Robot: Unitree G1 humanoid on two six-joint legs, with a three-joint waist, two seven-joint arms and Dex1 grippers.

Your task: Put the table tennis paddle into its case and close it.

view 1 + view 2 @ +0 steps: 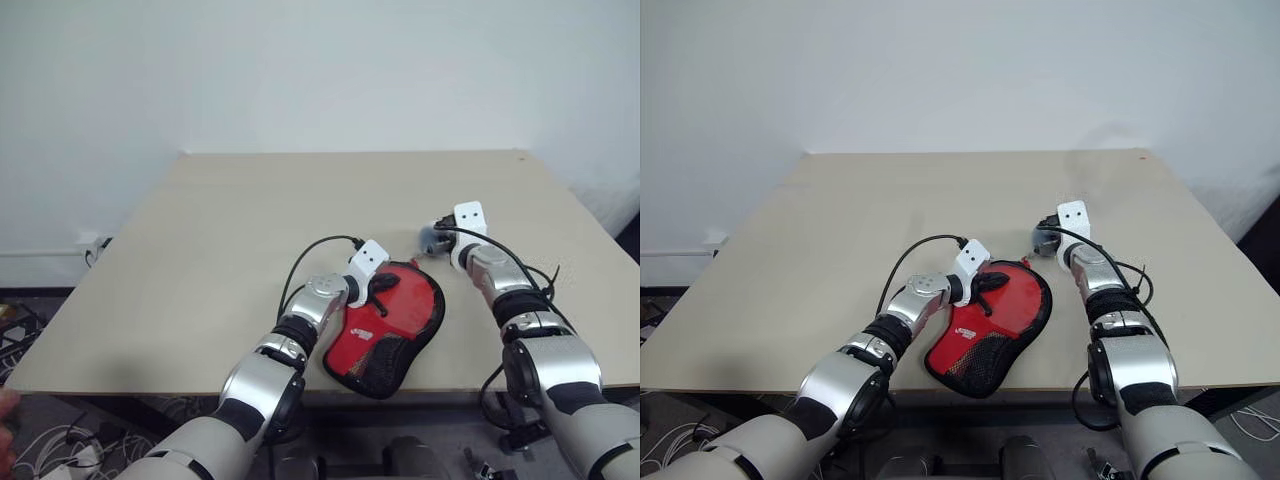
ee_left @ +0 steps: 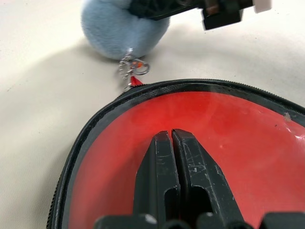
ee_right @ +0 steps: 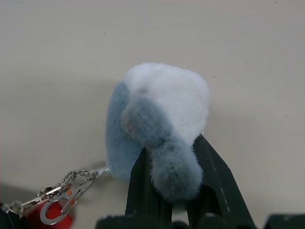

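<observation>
Case (image 1: 392, 325) lay flat on the table (image 1: 200, 250) near the front edge, red side up, black mesh patch toward the robot — zip edge looked shut along the part seen from the left wrist. Paddle wasn't visible as a separate item. Left hand (image 2: 171, 138) had its fingers pressed together, resting on the case's red top. Right hand (image 3: 174, 157) was clamped on a fluffy blue-and-white plush charm (image 3: 157, 124), just beyond the case's round end. A small metal chain (image 2: 132, 71) linked the charm to the red zip pull (image 2: 135, 81).
</observation>
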